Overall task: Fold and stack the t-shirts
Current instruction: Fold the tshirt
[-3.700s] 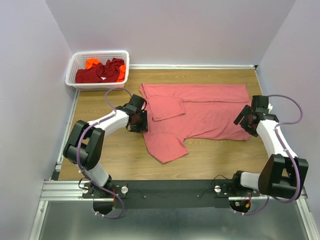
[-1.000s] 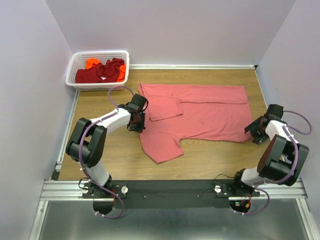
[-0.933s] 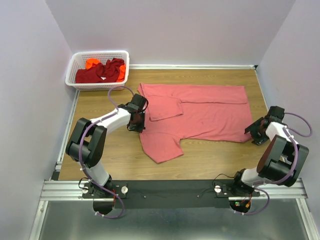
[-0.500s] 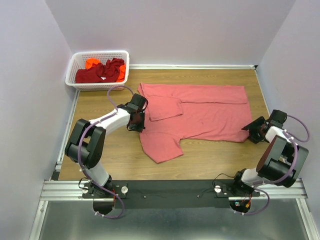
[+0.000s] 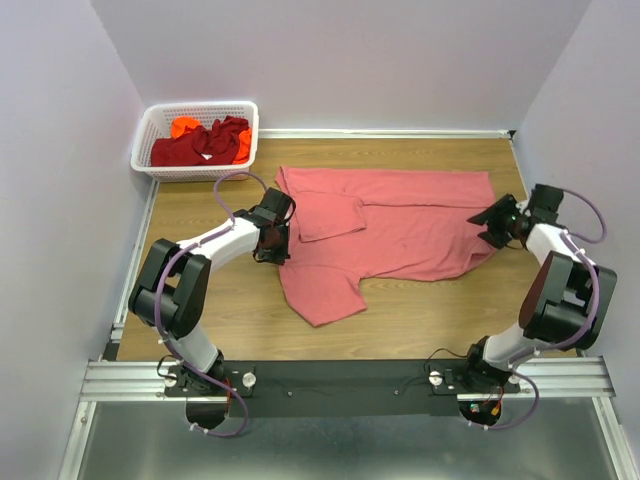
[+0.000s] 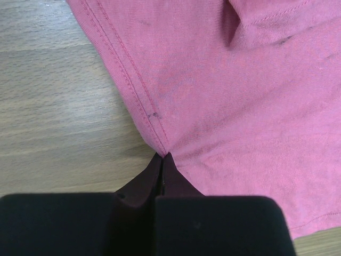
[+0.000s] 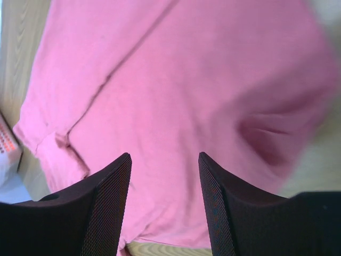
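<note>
The left end effector (image 6: 162,158) is pinched shut on the stitched side edge of the salmon-pink t-shirt (image 5: 410,225). Its 2 dark fingers meet right where the seam puckers. In the top view this grip sits at the shirt's left side, just below the folded-in sleeve.

The right end effector (image 7: 162,160) stands wide, with pink cloth showing between its 2 fingers. It appears to hold nothing, though that view is blurred. In the top view it is at the shirt's right edge.

The shirt lies spread across the middle of the wooden surface (image 5: 420,310). 1 sleeve is folded over the body and the other sticks out toward the lower centre. The dark red t-shirt (image 5: 200,146) and the bright orange t-shirt (image 5: 183,126) are bundled in the white lattice basket (image 5: 195,172) at the upper left.

The step in hand looks like folding shirt 1, with nothing stacked yet. The next move probably calls for the right end effector to close on the right-hand hem, so that both arms can lift and carry the cloth over together.
</note>
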